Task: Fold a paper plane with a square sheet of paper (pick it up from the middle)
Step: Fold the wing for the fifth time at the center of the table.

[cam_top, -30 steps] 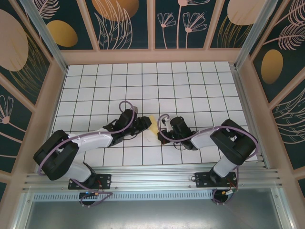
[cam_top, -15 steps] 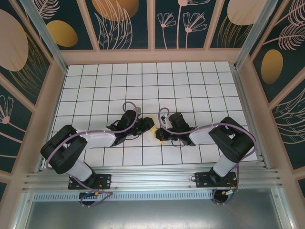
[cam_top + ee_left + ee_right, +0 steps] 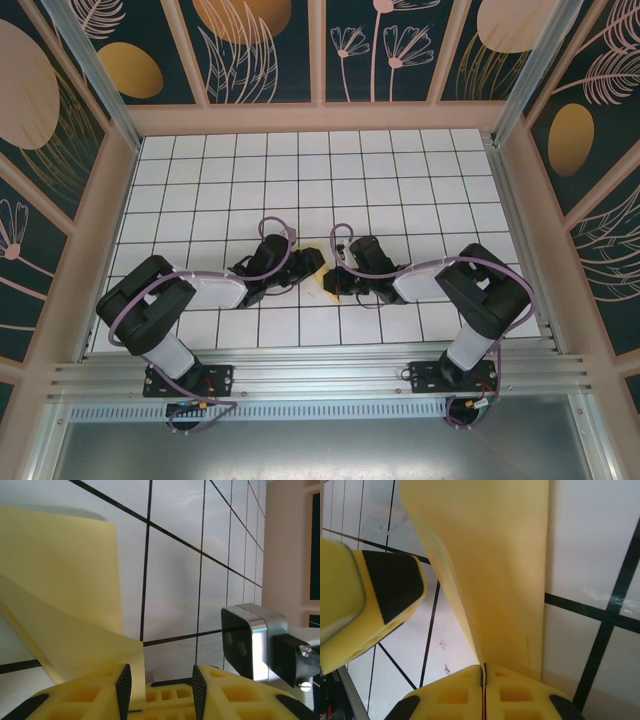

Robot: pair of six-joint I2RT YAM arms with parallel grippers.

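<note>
On the tiled table (image 3: 400,180), the right gripper (image 3: 483,669) pinches the folded yellow paper (image 3: 490,570) tight, the sheet's length running straight away from its jaws, while the left gripper (image 3: 161,677) stands opposite, jaws spread, the paper's edge just beside one pad (image 3: 123,682).

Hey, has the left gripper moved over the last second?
Yes, slightly. In the top view the left gripper has crept rightward across the gridded table, closing on the right gripper, which pinches the square sheet of paper.

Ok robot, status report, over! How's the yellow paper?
Right gripper shut on yellow paper. Left gripper open, paper edge between its jaws. Nothing in the way.
</note>
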